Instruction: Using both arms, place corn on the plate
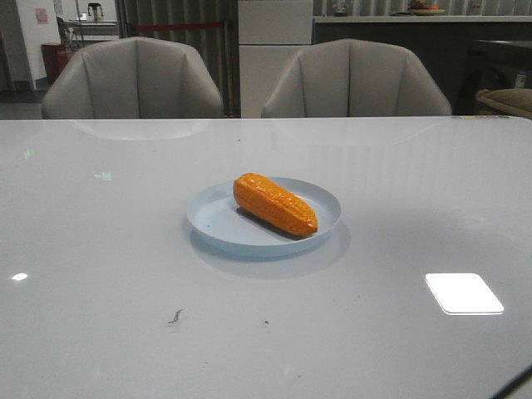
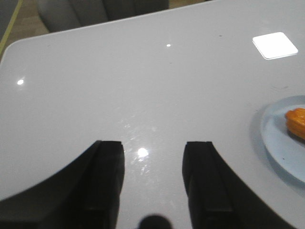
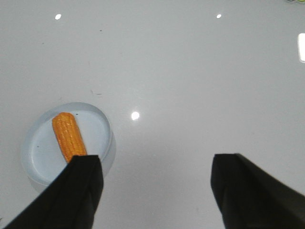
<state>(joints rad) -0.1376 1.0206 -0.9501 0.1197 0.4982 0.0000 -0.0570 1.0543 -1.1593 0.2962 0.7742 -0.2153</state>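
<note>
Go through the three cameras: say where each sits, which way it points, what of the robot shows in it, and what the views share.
Front view: sits at the robot's side of the table, faces forward toward two chairs; the corn lies on the plate; only a thin dark bit of the robot shows at the bottom right corner.
Left wrist view: on the left arm, looks down at bare table; the left gripper is open, plate at the picture's edge.
Right wrist view: on the right arm, looks down; the right gripper is open, beside the plate.
Shared: all three show corn and plate.

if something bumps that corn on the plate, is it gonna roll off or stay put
The corn would probably roll a little, being round and tapered, likely curving toward its narrow end. The plate has a low raised rim that may stop it. Its bumpy, rigid-looking surface should grip reasonably well.
</note>
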